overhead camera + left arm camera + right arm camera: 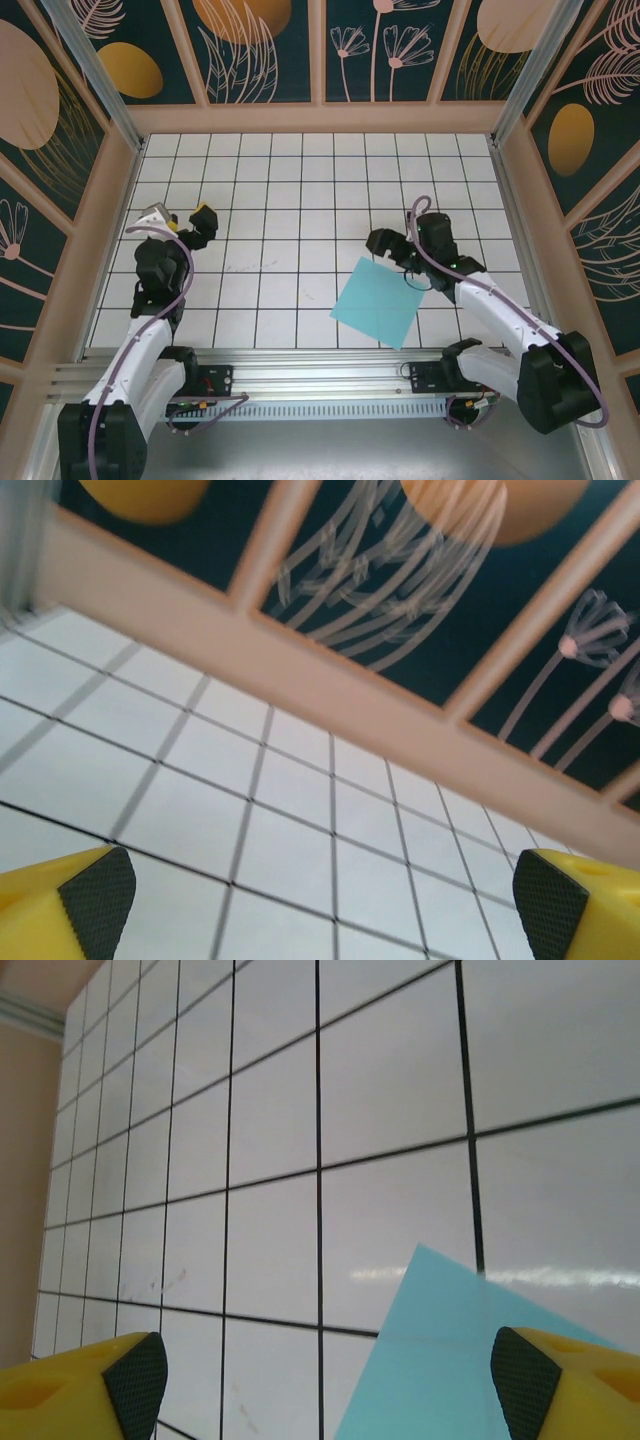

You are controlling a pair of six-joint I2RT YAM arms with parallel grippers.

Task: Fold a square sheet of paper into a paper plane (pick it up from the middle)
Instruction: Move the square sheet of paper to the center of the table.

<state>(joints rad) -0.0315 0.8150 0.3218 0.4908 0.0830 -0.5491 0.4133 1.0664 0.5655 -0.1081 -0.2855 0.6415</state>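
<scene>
Right gripper (390, 245): open; jaws stand wide apart with nothing clamped between them.
Right gripper position: over the right half of the table (300, 180), at the far corner of the paper (378, 300), pointing toward the middle of the table.
Right pads (135, 1385): black and textured, set on yellow fingers, one at each lower corner of the right wrist view. The right-hand pad overlaps the paper's edge in that view; contact cannot be determined.
Left gripper (182, 218): open; jaws fully apart, holding nothing.
Left gripper position: over the left side of the table, well apart from the paper, aimed at the far wall (330, 695).
Paper: one light cyan square sheet, lying flat and unfolded on the white grid tiles, right of centre and near the front edge.
Paper orientation: turned at an angle to the grid lines, one corner pointing away from the arm bases.
Paper surface: plain, no creases visible.
Table: white tiles with black grid lines, enclosed by dark floral wall panels.
</scene>
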